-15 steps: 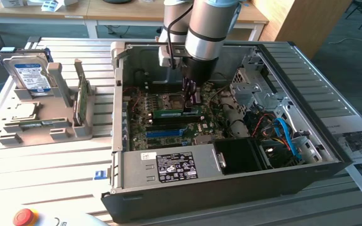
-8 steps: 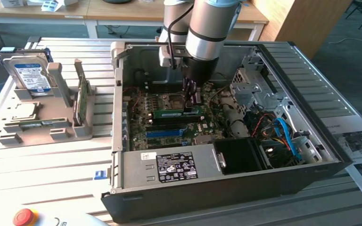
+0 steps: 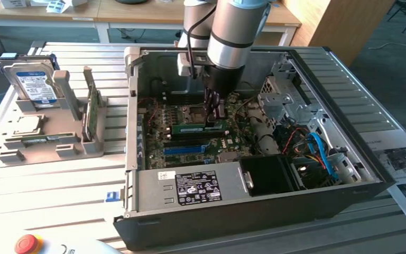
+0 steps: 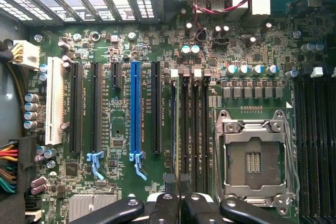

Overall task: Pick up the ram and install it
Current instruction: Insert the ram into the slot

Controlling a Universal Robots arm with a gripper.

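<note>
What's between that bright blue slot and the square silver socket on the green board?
In the wrist view, between the blue slot and the silver socket stand a long black slot and a group of narrow black memory slots.

Count, both views.

- Ram, a long narrow green circuit-board stick with a white label: 2. One ram (image 3: 197, 127) at the tip of the gripper (image 3: 213, 112). A second ram (image 3: 46, 139) lies well apart from it.
- Grey plastic holder (image 3: 83, 149): 1, well apart from the gripper.
- Silver hard drive with blue label (image 3: 35, 84): 1, well apart from the gripper.
- Tall green expansion card (image 3: 92, 114): 1.
- Square silver processor chip (image 3: 23, 125): 1.
- Open black computer case (image 3: 259, 225): 1, around the gripper.
- Long blue slot (image 4: 135, 111): 1.
- Long black slots (image 4: 76, 106): 3.
- Short black slot (image 4: 115, 74): 1.
- White slot (image 4: 54, 100): 1.
- Metal-framed processor socket (image 4: 253, 156): 1, just beside the gripper.
- Round red button (image 3: 27, 243): 1, well apart.
</note>
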